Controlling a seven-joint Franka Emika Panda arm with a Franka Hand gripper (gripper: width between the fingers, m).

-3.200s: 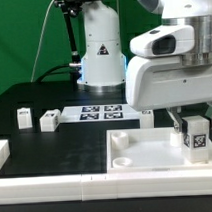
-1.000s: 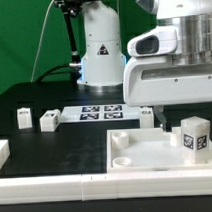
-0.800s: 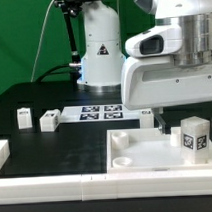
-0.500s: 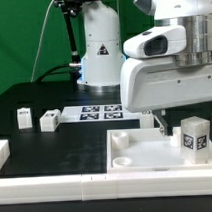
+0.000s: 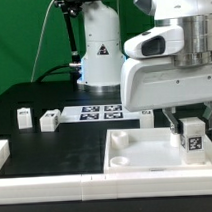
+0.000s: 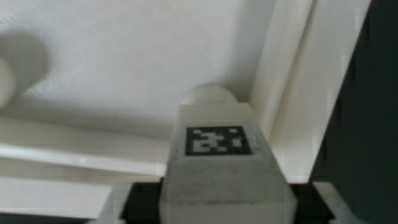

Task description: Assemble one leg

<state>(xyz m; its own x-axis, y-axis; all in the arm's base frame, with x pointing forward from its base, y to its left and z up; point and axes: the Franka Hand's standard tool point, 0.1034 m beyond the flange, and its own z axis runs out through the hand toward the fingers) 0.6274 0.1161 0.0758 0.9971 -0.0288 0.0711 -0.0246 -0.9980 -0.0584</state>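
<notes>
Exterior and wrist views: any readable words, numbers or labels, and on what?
No readable words or numbers.
The leg in the gripper: black-and-white square tag, a pattern only.
Marker board: tags, patterns only.
Two small white blocks: marks too small to read.

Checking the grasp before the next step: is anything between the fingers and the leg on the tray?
Nothing visible. In the wrist view the leg sits directly between the dark fingers, over the white tray. Whether the gripper has closed is unclear.

Green backdrop (image 5: 26, 37) behind a black table (image 5: 56, 146), even light
</notes>
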